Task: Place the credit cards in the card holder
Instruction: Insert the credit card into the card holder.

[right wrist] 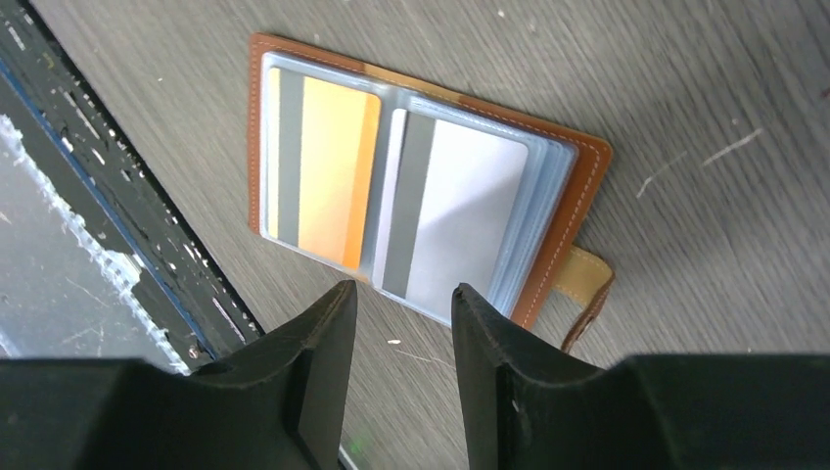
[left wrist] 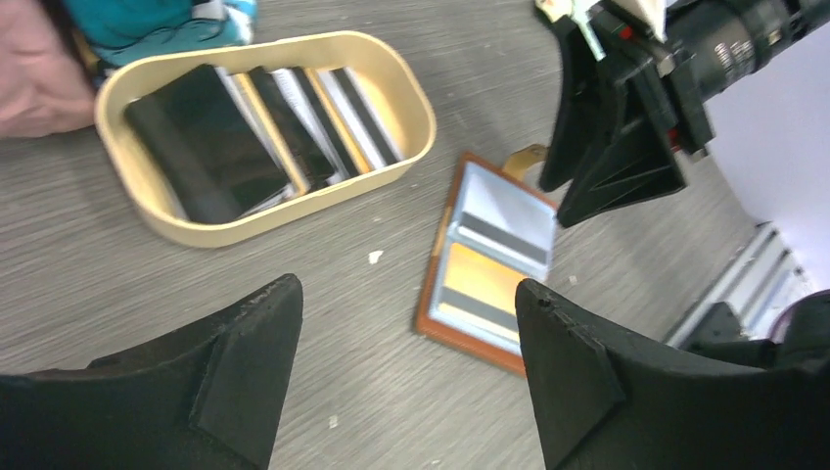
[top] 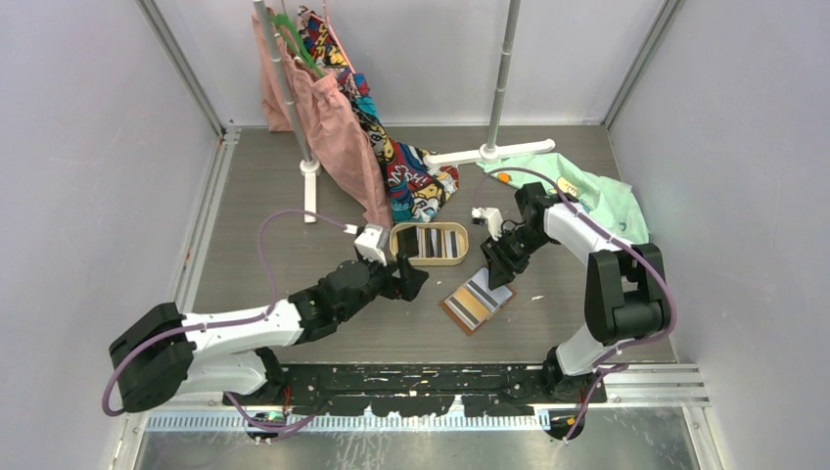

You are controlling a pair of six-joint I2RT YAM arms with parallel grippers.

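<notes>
The card holder (top: 477, 302) lies open on the grey table, tan-brown leather with clear pockets. One pocket shows a yellow card (right wrist: 328, 171), the one beside it a grey-white card (right wrist: 470, 215). More credit cards (top: 431, 242) stand in an oval tan tray (top: 429, 260) just behind it. My right gripper (right wrist: 403, 289) hovers over the holder's far edge (right wrist: 577, 191), open, with nothing between its fingers. My left gripper (left wrist: 406, 294) is wide open and empty above bare table, left of the holder (left wrist: 436, 294) and in front of the tray (left wrist: 294, 211).
A white clothes rack (top: 489, 152) stands at the back with pink and patterned cloth (top: 343, 137) hanging down to the tray's left end. A mint green cloth (top: 602, 201) lies behind the right arm. A black rail (top: 440, 377) runs along the near edge.
</notes>
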